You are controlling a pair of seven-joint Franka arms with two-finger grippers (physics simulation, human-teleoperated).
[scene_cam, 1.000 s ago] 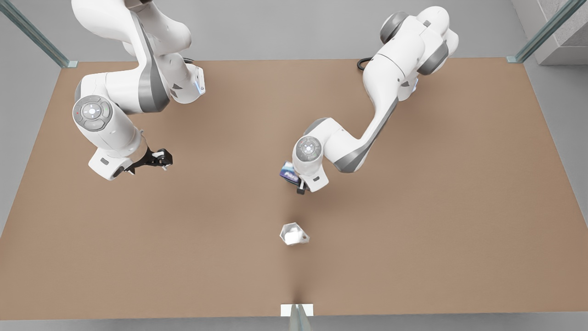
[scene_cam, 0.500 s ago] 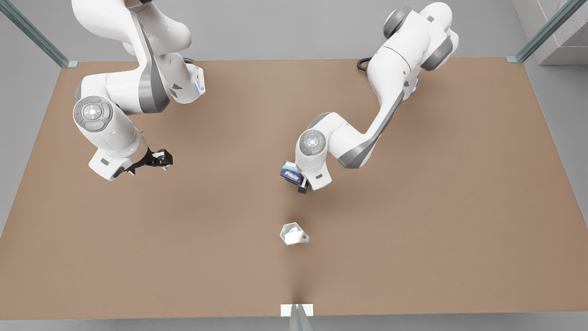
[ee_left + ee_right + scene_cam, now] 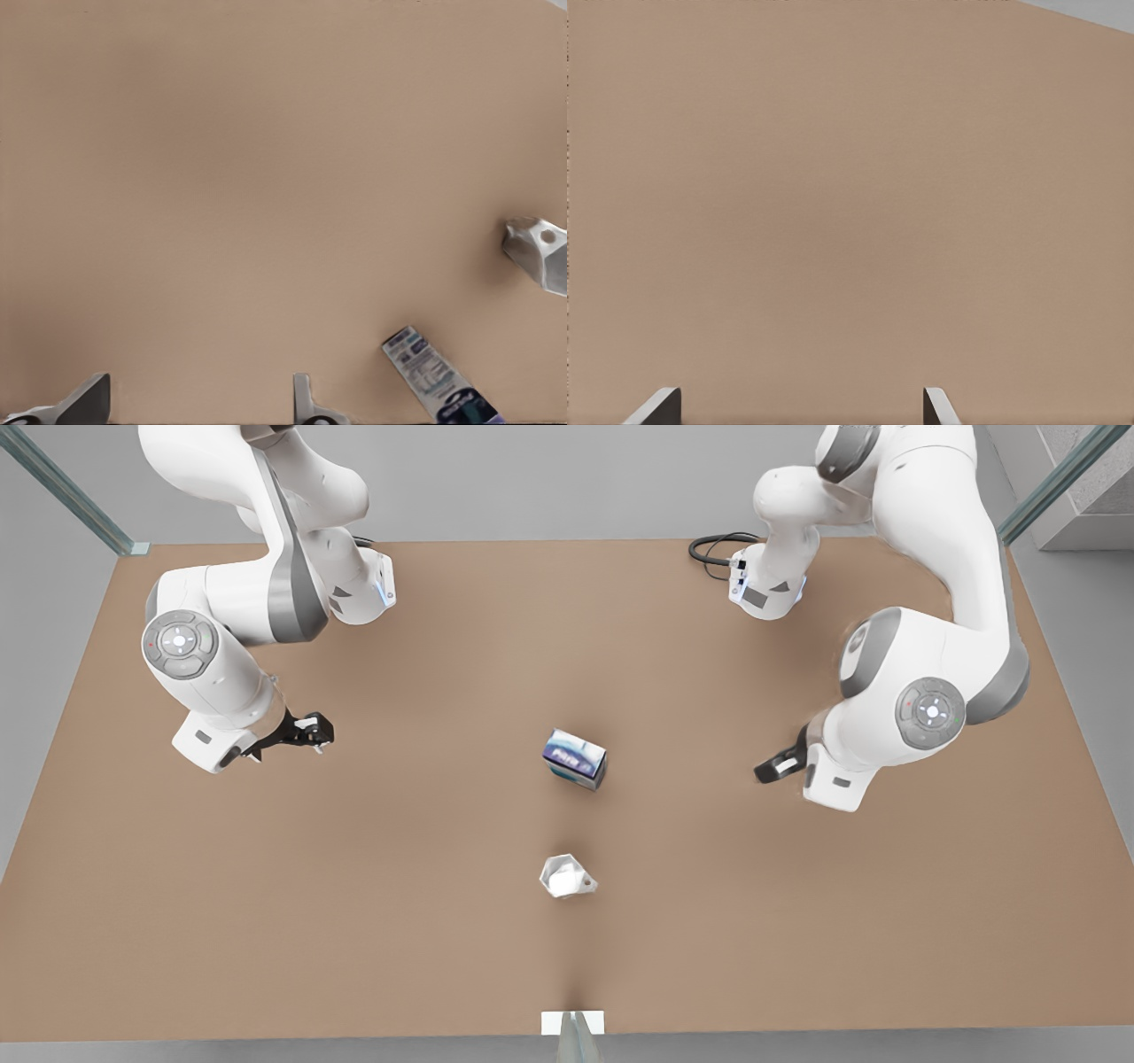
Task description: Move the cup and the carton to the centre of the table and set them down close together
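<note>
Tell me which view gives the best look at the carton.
The front view: the carton stands whole and free near the middle of the table, apart from the cup. The left wrist view catches it partly, at the picture's edge. The right wrist view offers bare tabletop.

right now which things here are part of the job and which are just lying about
Part of the job:
carton; cup; table; left end effector and right end effector, both open above bare table, holding nothing.

Just lying about:
black cable at the table's far edge; white plate at its near edge.
</note>
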